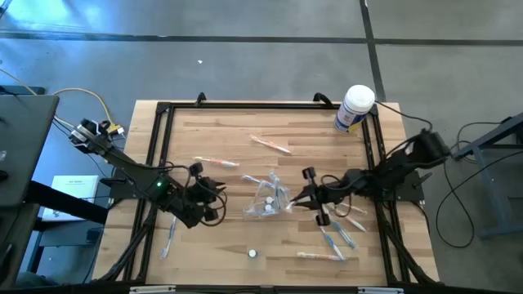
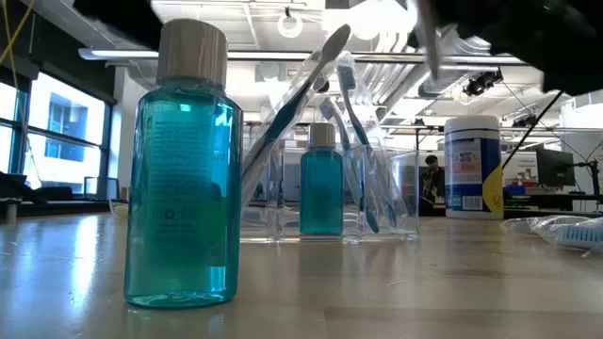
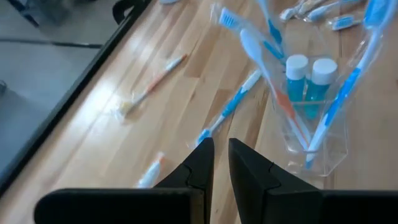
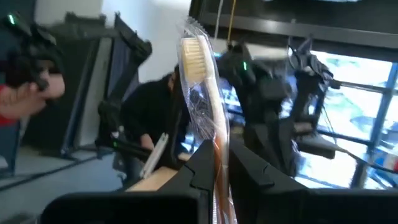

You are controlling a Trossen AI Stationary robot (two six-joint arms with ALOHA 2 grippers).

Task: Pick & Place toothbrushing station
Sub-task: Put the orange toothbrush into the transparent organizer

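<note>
Right pincer (image 4: 214, 163): two dark fingers closed on a wrapped toothbrush.
Toothbrush (image 4: 202, 87): stands upright between the fingers, pale bristle head at its upper end, orange and white handle running down into the grip, clear crinkled wrapper around it.
Left arm (image 4: 273, 112): dark, blurred, beyond the toothbrush, a green light on it.
Person (image 4: 146, 121): in dark clothes, behind the toothbrush, partly hidden by it.
Surface (image 4: 155, 180): a small patch of light wood beside the fingers.
Windows (image 4: 357, 81): bright, behind the arm.
</note>
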